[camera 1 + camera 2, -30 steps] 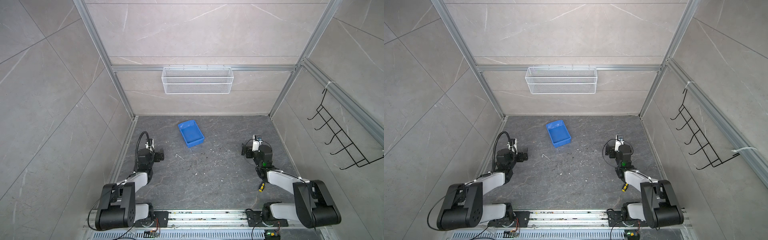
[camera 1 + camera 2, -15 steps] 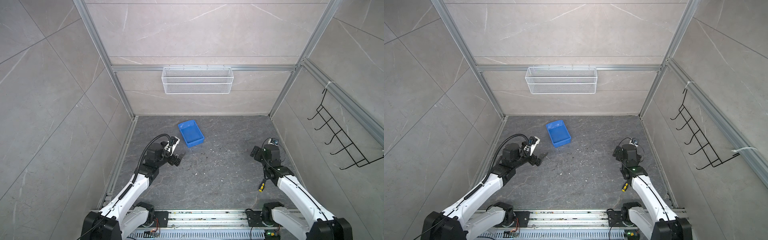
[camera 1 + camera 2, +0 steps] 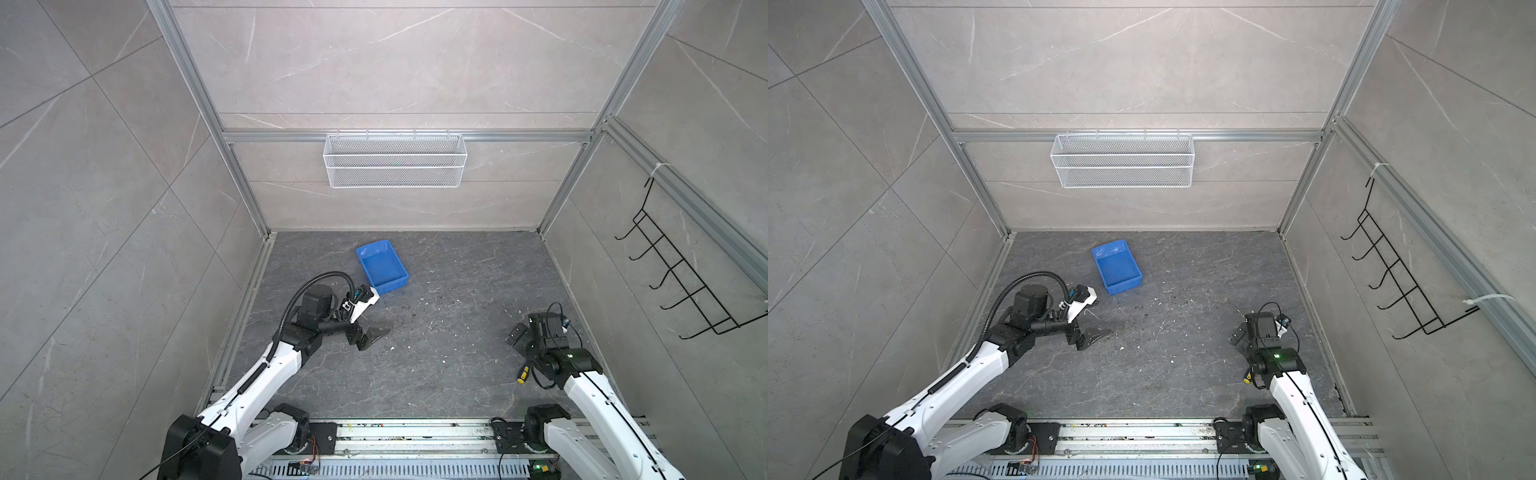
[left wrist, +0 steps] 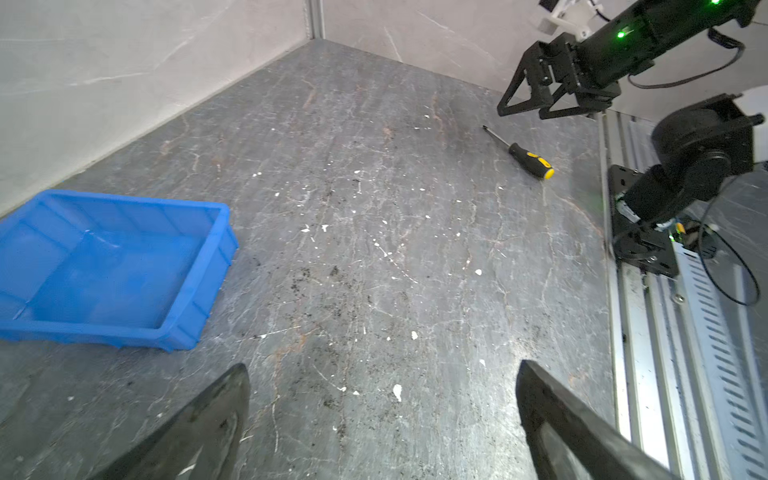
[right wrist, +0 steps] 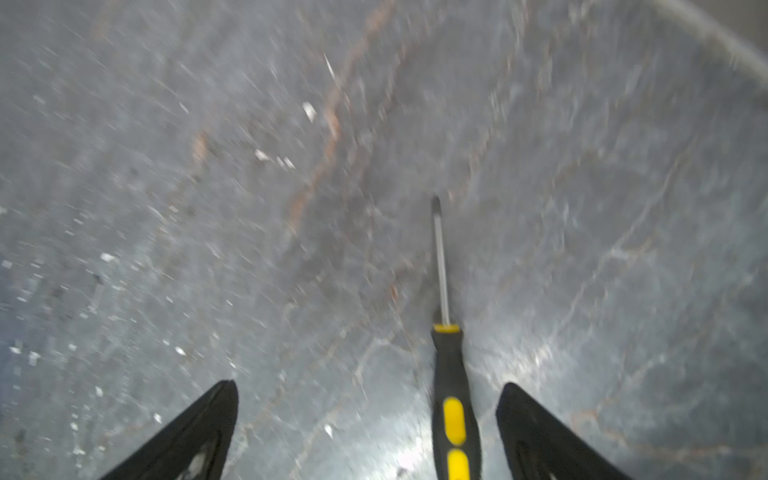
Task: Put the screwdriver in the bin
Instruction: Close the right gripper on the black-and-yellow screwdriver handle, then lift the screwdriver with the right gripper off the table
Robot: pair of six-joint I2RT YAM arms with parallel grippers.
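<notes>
One second's reach has brought our right end effector, wide and empty, to frame the screwdriver lying on the tabletop, well apart from the bin, so we judge grasping comes next.

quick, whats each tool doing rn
Left tool: open, holding nothing.
Right tool: open, holding nothing; the screwdriver is not gripped.

Wears white shells along left arm and right arm, black housings at each joint (green light on the right one). Trails a ribbed black hose down the left. Ends in a black wedge-fingered left pincer and right pincer.
</notes>
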